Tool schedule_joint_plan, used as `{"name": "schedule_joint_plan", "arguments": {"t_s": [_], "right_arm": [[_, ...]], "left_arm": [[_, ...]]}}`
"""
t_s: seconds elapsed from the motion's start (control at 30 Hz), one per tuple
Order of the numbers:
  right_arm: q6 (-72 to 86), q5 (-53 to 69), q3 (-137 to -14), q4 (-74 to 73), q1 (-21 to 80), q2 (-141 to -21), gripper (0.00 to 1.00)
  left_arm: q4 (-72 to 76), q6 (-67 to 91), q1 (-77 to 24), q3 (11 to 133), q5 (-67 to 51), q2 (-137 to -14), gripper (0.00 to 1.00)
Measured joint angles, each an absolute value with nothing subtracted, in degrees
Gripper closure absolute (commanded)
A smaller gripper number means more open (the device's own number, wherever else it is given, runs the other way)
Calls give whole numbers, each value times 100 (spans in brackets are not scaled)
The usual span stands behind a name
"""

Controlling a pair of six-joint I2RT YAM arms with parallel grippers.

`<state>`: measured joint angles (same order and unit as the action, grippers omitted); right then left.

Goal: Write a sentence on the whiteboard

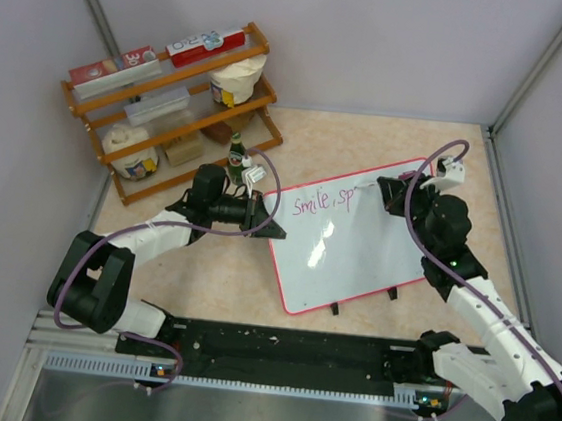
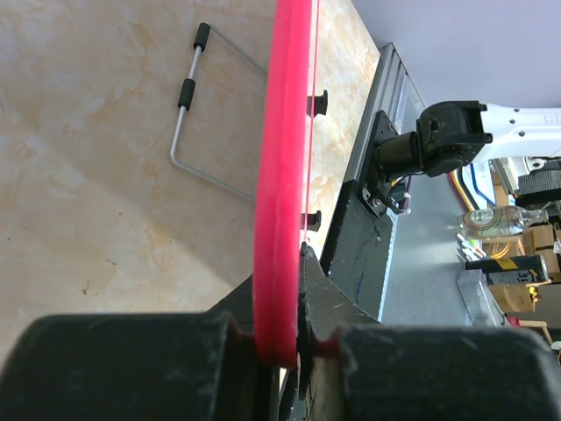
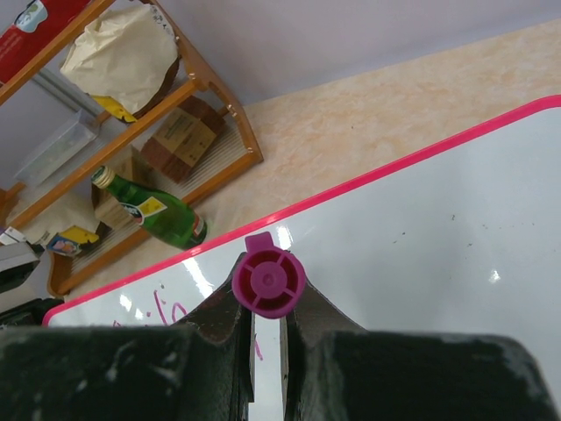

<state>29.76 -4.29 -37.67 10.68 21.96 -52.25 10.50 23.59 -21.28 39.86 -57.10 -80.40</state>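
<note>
The whiteboard, glossy white with a pink-red frame, lies tilted in the middle of the table. Pink cursive on its upper left reads "Smile, sp". My left gripper is shut on the board's left frame edge; the left wrist view shows the pink frame pinched between the fingers. My right gripper is over the board's top edge, shut on a magenta marker seen end-on. Its tip is hidden against the whiteboard. Some pink strokes show to the left of the fingers.
A wooden rack with boxes and containers stands at the back left. A green bottle stands by it, close to my left gripper, and shows in the right wrist view. A wire bracket lies under the board. Walls enclose the table.
</note>
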Motion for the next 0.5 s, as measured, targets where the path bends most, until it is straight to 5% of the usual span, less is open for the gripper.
{"name": "schedule_joint_plan", "arguments": {"t_s": [0.5], "right_arm": [[2917,-362,-3688,941,2196,-5105,100]], "left_arm": [[1050,2359,-2128,3986,-5706,-8040,100]]}}
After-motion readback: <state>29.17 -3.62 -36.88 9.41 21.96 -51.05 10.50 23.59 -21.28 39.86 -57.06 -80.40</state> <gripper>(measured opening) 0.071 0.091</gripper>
